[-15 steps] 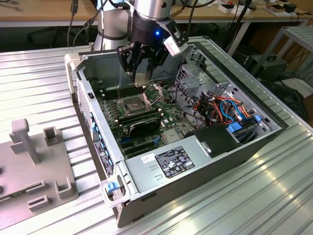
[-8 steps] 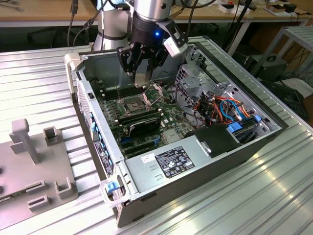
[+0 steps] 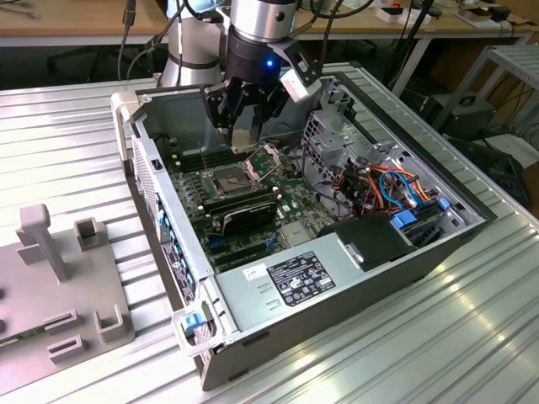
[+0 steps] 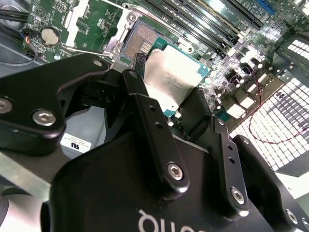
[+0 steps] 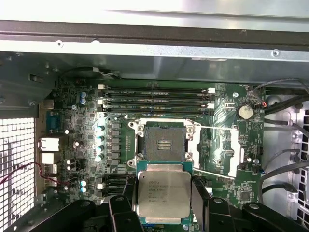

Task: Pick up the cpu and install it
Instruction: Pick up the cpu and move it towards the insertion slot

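The socket [image 5: 164,142] is uncovered, its frame [image 5: 231,147] swung aside, and the room straight above it is partly taken up. It is flanked by memory sticks [image 5: 157,99] toward the case wall [image 5: 145,48]. The case's side at the exterior view's right is crowded by cables [image 3: 387,189]. The socket's edge is overhung by the cpu [image 5: 163,193], clamped in the end effector [image 3: 244,135].

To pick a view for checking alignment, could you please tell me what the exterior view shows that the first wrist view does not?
The exterior view adds the case's outer wall, the power supply and a grey fixture beside the case. The first wrist view adds the coin cell. Both show the gripper holding the cpu near the open socket.
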Available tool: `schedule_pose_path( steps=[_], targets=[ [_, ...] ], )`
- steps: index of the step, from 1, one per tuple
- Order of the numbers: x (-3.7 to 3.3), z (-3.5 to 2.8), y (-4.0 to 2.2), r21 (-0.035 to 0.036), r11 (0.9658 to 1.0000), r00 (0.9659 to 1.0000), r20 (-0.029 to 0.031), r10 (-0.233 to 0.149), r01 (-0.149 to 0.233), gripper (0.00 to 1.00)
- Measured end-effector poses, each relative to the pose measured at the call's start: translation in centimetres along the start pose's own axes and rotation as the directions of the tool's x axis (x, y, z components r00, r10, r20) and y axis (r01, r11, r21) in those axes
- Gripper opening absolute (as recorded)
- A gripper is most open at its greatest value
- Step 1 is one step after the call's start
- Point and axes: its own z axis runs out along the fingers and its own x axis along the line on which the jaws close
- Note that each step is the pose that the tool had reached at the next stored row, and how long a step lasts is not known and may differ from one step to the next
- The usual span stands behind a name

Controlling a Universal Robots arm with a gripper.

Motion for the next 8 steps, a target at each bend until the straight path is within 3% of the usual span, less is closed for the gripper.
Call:
schedule_pose_path(
  steps=[3, 8],
  targets=[
    [0.01, 0.08, 0.08, -0.0005, 1.0000, 1.0000, 0.0003, 0.000, 0.000, 0.55],
    [-0.03, 0.76, 1.00, -0.0002, 1.0000, 1.0000, 0.0002, 0.000, 0.000, 0.55]
  ],
)
